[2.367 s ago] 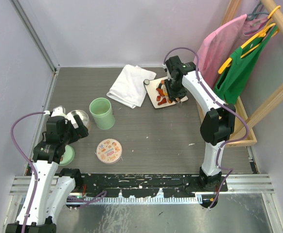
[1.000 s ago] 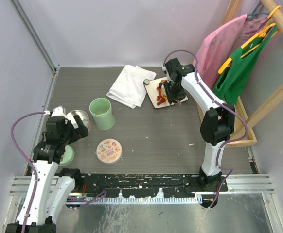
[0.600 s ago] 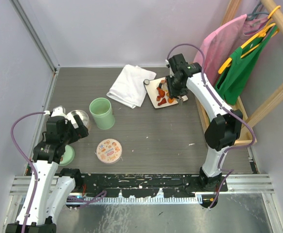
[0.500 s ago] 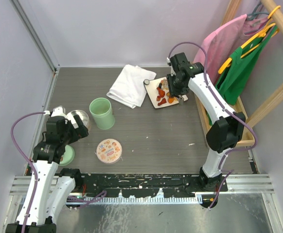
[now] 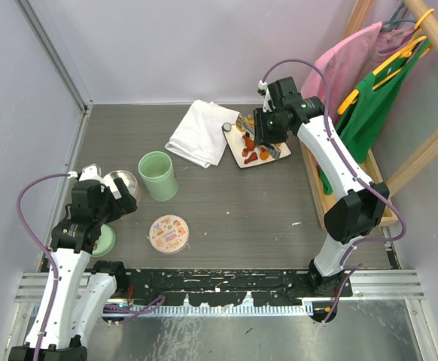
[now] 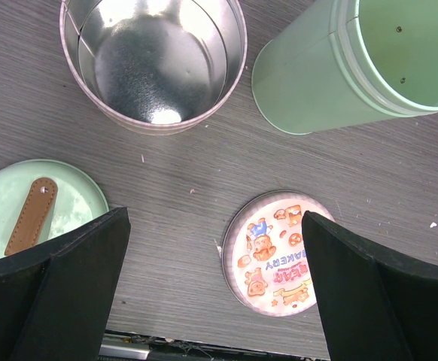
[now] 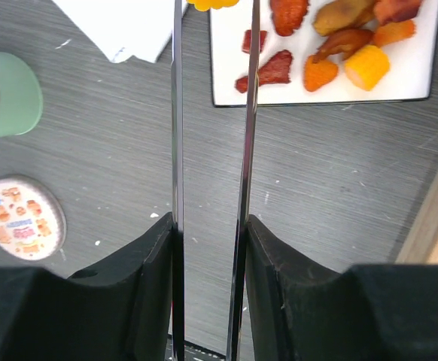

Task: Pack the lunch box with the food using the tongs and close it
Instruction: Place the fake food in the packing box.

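Observation:
My right gripper (image 7: 210, 222) is shut on the tongs (image 7: 177, 113), whose two thin metal arms run up between its fingers. A yellow piece of food (image 7: 213, 3) is pinched between the tong tips, just off the plate's left edge. More food (image 7: 332, 37), orange, red and brown, lies on the white plate (image 7: 407, 79). In the top view the right gripper (image 5: 266, 128) hovers over the plate (image 5: 283, 150). The lunch box stands in parts: a steel bowl (image 6: 151, 60), a mint-green cup (image 6: 317, 75) and a mint-green lid (image 6: 72, 199). Above them my left gripper (image 6: 213, 226) is open and holds nothing.
A round lid printed with bears (image 6: 275, 252) lies on the table near the cup. A white cloth (image 5: 202, 132) is spread left of the plate. A wooden rack (image 5: 339, 188) with pink and green clothes stands along the right side, close to my right arm.
My right gripper has lifted from the plate and swung left, and the tongs now carry a yellow piece. The left arm has not moved.

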You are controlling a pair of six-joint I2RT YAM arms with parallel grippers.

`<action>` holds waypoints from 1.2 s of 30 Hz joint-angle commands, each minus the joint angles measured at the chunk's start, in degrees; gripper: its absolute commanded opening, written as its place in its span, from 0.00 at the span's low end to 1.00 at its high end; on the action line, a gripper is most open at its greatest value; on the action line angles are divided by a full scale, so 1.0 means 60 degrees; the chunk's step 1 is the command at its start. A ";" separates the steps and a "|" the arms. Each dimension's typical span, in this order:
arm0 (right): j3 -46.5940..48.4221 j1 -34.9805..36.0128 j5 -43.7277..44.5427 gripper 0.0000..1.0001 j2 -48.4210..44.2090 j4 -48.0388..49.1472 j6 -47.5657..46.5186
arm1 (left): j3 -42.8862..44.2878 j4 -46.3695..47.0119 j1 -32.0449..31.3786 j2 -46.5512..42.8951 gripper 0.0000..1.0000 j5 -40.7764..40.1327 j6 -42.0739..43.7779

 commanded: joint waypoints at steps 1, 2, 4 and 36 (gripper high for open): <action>0.0205 0.0027 -0.1266 0.34 -0.0672 0.0858 0.0274 | 0.0086 0.0408 -0.0034 -0.0051 0.98 -0.0021 0.0039; 0.0212 0.0033 -0.1454 0.34 -0.0699 0.0900 0.0305 | 0.0086 0.0415 -0.0034 -0.0057 0.98 -0.0025 0.0039; 0.0253 0.0083 -0.1727 0.34 -0.0722 0.0915 0.0330 | 0.0086 0.0422 -0.0042 -0.0058 0.98 -0.0022 0.0037; 0.4399 0.4535 -0.1295 0.38 0.1849 -0.1091 -0.0719 | 0.0086 0.0408 -0.0034 -0.0081 0.98 -0.0036 0.0039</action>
